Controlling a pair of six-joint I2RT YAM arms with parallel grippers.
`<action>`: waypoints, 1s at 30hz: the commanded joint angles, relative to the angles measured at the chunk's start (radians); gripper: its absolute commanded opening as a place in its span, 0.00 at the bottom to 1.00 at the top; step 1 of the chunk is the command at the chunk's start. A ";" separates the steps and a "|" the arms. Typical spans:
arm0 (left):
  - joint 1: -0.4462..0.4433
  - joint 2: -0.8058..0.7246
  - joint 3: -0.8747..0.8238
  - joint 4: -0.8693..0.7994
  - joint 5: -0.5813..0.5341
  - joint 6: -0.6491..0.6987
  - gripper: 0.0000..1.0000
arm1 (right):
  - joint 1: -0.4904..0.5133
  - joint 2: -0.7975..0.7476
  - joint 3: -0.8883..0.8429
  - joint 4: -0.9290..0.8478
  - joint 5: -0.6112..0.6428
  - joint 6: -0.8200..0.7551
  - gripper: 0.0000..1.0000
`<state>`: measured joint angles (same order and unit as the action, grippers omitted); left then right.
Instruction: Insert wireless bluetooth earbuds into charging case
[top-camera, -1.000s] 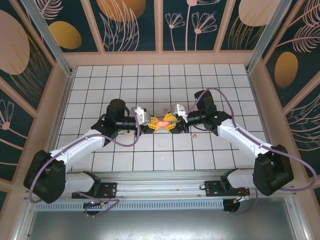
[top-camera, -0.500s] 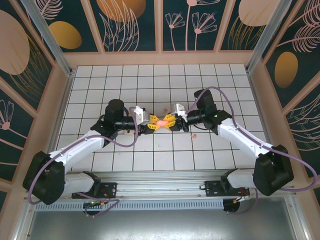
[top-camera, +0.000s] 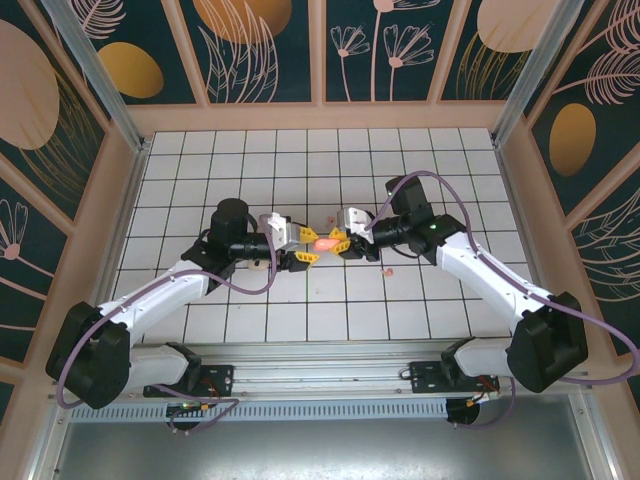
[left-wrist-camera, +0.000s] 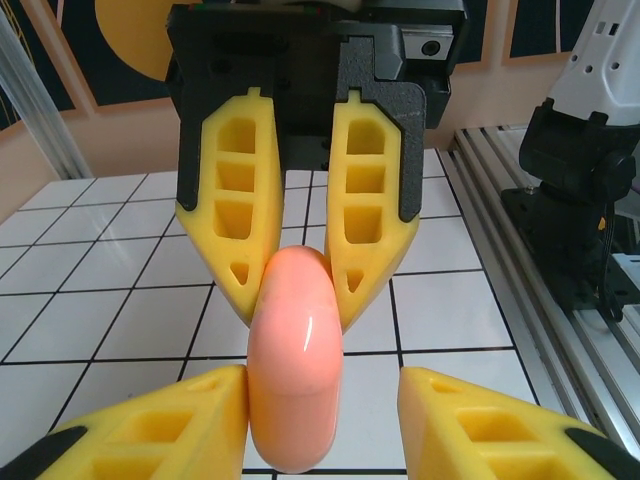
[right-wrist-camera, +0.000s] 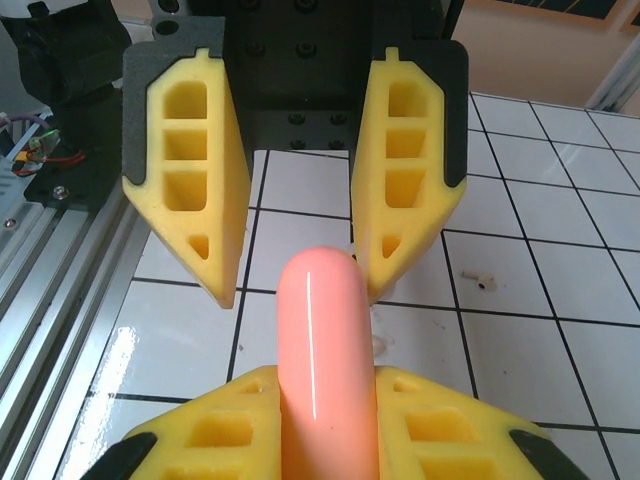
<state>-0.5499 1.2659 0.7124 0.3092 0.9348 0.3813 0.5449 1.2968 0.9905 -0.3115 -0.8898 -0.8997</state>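
Moved: little; against the frame a second back, the salmon-pink charging case (top-camera: 325, 241) sits in about the same place in the top view, and so do the two grippers that meet at it.
Right gripper (top-camera: 339, 241): fingers clamped on one end of the case; in the right wrist view both yellow fingers press against its sides.
Left gripper (top-camera: 308, 249): fingers apart around the other end of the case. In the left wrist view one finger lies close against the case and the other stands clear of it.
Case position: lying lengthwise between the two grippers, over the middle tiles of the counter (top-camera: 200, 170).
Pale earbud (right-wrist-camera: 483, 281): lies on a white tile beyond the case, well apart from it and outside both grippers.
Pinkish earbud (top-camera: 390, 270): lies on the counter just on the near side of the right wrist; it is too small there to make out how it lies.
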 joint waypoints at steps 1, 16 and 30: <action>-0.006 0.010 0.012 -0.020 0.026 0.024 0.43 | 0.025 -0.019 0.045 -0.017 -0.004 -0.032 0.16; -0.014 0.012 0.016 -0.031 0.021 0.027 0.32 | 0.041 -0.004 0.060 -0.015 -0.024 -0.036 0.16; -0.015 0.016 0.019 -0.046 0.009 0.034 0.18 | 0.028 -0.029 0.024 0.081 0.031 0.034 0.35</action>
<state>-0.5571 1.2751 0.7124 0.2810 0.9142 0.4004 0.5812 1.2964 1.0195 -0.3130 -0.8780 -0.8986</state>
